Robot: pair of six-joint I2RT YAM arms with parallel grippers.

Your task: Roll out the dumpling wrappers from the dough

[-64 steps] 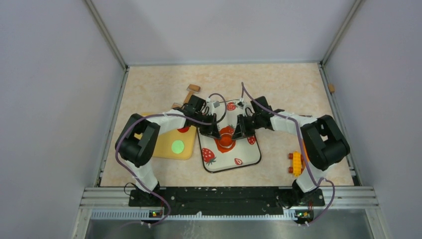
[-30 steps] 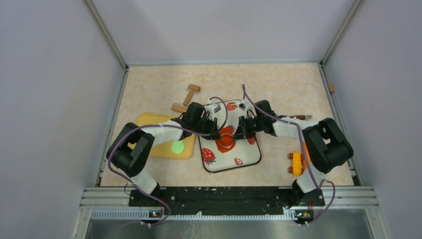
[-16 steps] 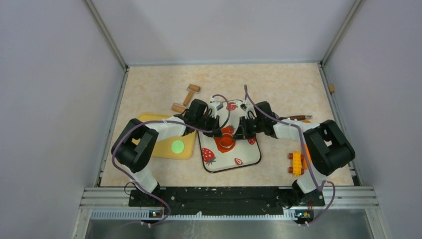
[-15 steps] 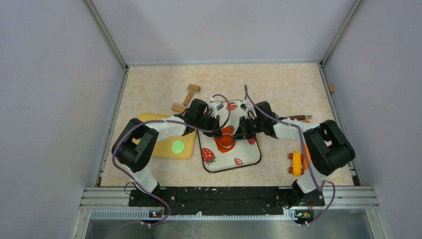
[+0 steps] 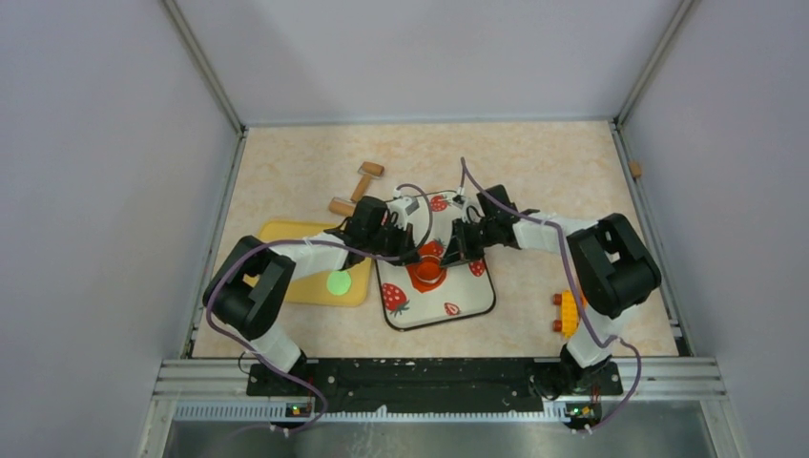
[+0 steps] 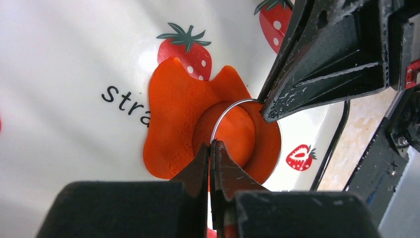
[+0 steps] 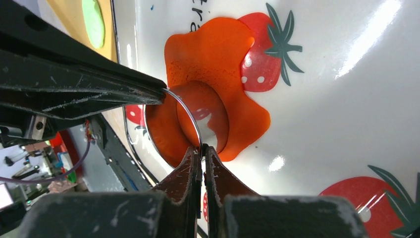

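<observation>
Left jaws, right jaws clamp ring cutter (image 7: 190, 119) rim, opposite sides — dough (image 6: 173, 124) flat beneath.

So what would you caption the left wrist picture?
Left pincer and right pincer pinch a metal ring cutter sitting in flattened orange-red dough on a strawberry-print tray.

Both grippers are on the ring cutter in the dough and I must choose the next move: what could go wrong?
The left gripper and right gripper pinch only the thin rim of the ring cutter; an uneven pull may slip or bend it. The cutter sits close to the edge of the dough, so the cut may come out incomplete. Dough may also cling and lift.
</observation>
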